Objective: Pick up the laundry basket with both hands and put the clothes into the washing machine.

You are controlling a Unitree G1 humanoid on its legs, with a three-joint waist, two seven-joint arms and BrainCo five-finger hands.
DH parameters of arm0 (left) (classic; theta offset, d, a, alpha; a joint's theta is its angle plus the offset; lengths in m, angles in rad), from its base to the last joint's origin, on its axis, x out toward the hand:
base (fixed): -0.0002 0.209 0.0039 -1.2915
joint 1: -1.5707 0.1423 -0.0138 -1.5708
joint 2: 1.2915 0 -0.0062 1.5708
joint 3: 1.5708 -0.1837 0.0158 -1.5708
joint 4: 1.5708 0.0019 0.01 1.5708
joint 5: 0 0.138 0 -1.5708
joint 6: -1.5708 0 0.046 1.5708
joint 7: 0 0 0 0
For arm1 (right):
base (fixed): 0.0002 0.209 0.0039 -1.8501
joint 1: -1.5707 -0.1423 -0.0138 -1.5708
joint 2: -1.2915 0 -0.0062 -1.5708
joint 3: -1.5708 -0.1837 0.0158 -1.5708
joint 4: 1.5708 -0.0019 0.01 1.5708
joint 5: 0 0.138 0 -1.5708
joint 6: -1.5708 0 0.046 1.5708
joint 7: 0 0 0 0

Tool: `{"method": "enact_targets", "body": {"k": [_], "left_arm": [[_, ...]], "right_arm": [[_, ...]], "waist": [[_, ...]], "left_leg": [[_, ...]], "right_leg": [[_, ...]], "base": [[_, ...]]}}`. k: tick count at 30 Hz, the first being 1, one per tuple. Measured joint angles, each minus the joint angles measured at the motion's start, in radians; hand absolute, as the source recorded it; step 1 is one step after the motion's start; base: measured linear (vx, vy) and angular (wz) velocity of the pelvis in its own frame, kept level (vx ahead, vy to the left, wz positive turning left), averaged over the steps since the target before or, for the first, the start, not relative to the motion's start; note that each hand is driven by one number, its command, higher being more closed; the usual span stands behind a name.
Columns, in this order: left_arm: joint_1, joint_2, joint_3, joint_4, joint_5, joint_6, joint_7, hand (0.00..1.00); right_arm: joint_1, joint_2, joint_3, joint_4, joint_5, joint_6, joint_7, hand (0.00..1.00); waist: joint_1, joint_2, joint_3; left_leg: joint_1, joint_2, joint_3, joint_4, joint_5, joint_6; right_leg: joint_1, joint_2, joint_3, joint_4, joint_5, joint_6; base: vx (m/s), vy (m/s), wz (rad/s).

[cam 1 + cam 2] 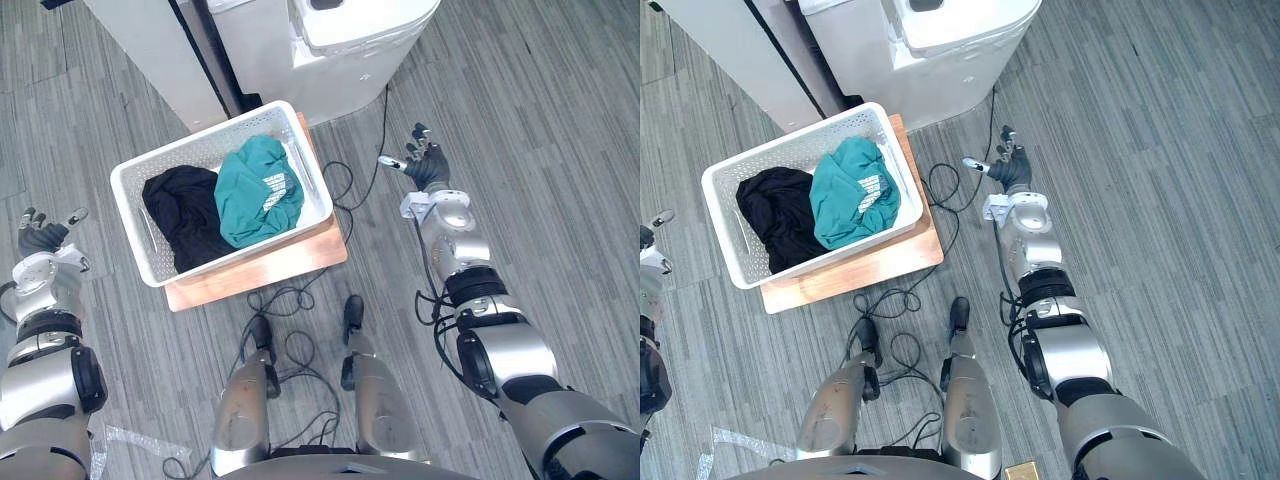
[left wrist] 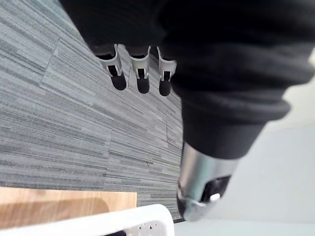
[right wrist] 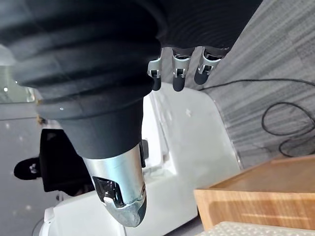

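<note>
while the white laundry basket (image 1: 130,225) sits on its wooden platform (image 1: 260,275) holding a teal garment (image 1: 255,195) and a black garment (image 1: 180,215), the left hand (image 1: 40,235) and right hand (image 1: 425,160) hover well apart from it, fingers straight, empty. i'd have them take opposite rims evenly, lifting level. the washing machine (image 1: 350,50) stands just behind; nothing seems to block it.

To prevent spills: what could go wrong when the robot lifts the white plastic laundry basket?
The teal crumpled garment is heaped near the rim of the white perforated plastic basket; a tilt could spill it. The left hand and right hand hang open, apart from it; uneven grips seem possible.
</note>
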Motion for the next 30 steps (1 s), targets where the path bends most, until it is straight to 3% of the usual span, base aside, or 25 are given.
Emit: {"method": "enact_targets", "body": {"k": [10, 23, 30], "left_arm": [[-0.086, -0.138, -0.132, -0.001, -0.088, 0.01, 0.018, 0.0], [-0.101, -0.169, -0.212, -0.047, -0.112, 0.01, 0.059, 0.0], [-0.099, -0.214, -0.276, -0.066, -0.117, 0.012, 0.061, 0.0]], "right_arm": [[-0.114, 0.099, 0.008, 0.067, -0.016, 0.014, -0.021, 0.0], [-0.115, 0.121, 0.047, 0.068, -0.062, 0.022, -0.021, 0.0], [-0.113, 0.125, 0.091, 0.062, -0.163, 0.037, -0.02, 0.0]], "waist": [[0.007, 0.003, 0.003], [0.007, 0.017, 0.01], [0.005, 0.019, 0.011]], "left_leg": [[-0.05, 0.001, -0.004, -0.006, 0.015, 0.0], [-0.072, -0.004, -0.023, -0.076, 0.065, -0.004], [-0.068, -0.014, -0.026, -0.087, 0.075, 0.0]], "right_leg": [[-0.06, 0.001, -0.004, 0.026, -0.005, -0.008], [-0.109, 0.002, -0.016, 0.036, -0.006, -0.009], [-0.111, -0.006, -0.016, 0.043, -0.006, -0.009]], "base": [[0.0, -0.006, 0.02], [0.01, -0.004, 0.03], [0.02, 0.005, 0.02]]}}
